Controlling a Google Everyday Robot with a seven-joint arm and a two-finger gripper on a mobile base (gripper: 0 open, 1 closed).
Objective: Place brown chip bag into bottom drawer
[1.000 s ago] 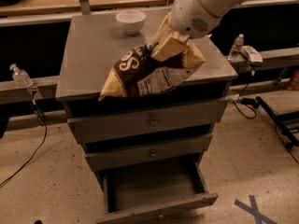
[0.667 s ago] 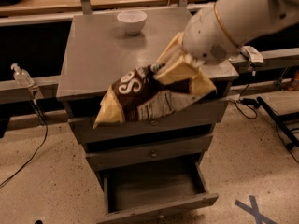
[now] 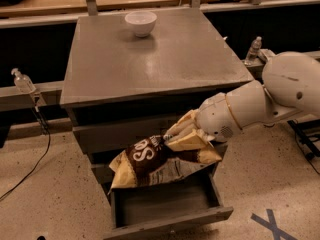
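Nearest us, the bottom drawer (image 3: 167, 223) stands pulled open. The brown chip bag (image 3: 150, 160) hangs just above it, its long axis running left-right along the drawer's width. The gripper (image 3: 174, 140) is clamped on the bag's upper right, so the bag trails down and to the left of it; we judge a straight lowering comes next. Farther back, the cabinet top (image 3: 165, 64) holds a white bowl (image 3: 140, 23).

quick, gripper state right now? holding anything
Gripper: closed on the brown chip bag, just above the open bottom drawer.
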